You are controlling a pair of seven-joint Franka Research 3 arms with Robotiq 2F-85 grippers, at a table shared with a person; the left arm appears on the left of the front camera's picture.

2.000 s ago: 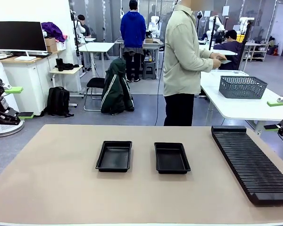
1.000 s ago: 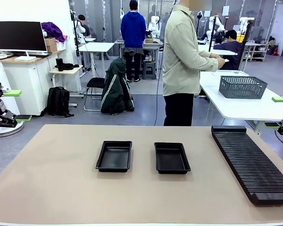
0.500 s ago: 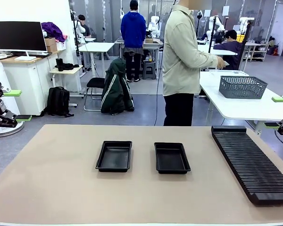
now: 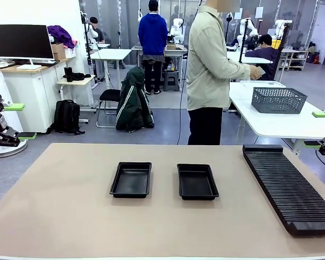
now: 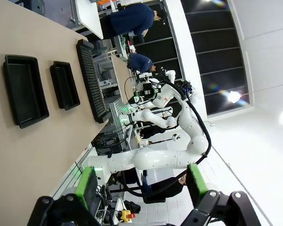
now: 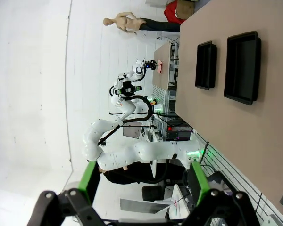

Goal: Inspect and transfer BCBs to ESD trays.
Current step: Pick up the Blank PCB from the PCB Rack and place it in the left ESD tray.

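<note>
Table: a tan table (image 4: 70,216) runs across the front view, with the person at its far side.
Left ESD tray: the left ESD tray (image 4: 131,179) lies flat near the middle of the table, long side running away from the robot, its black floor showing.
Right ESD tray: the right ESD tray (image 4: 197,181) lies just beside it with a gap between them, parallel to it, and shows the same black floor.
Rack: a long black ribbed rack (image 4: 290,187) lies on the right part of the table, well apart from the trays and angled slightly.
Left gripper: the left gripper (image 4: 20,121) hangs off the table's left edge, well apart from the trays. Its green pads stand wide apart with nothing between them, which the left wrist view confirms.
Right gripper: the right gripper (image 4: 316,129) hangs past the table's right edge, near the far end of the rack. Its jaws are spread, with nothing between them.
Person: the person (image 4: 208,70) in a beige shirt stands turned toward a white side table (image 4: 271,122).
Hands: the person's hand (image 4: 254,71) is raised near a grey mesh basket (image 4: 279,99) that stands on the side table.
BCB: I cannot tell whether the hand holds a BCB.
</note>
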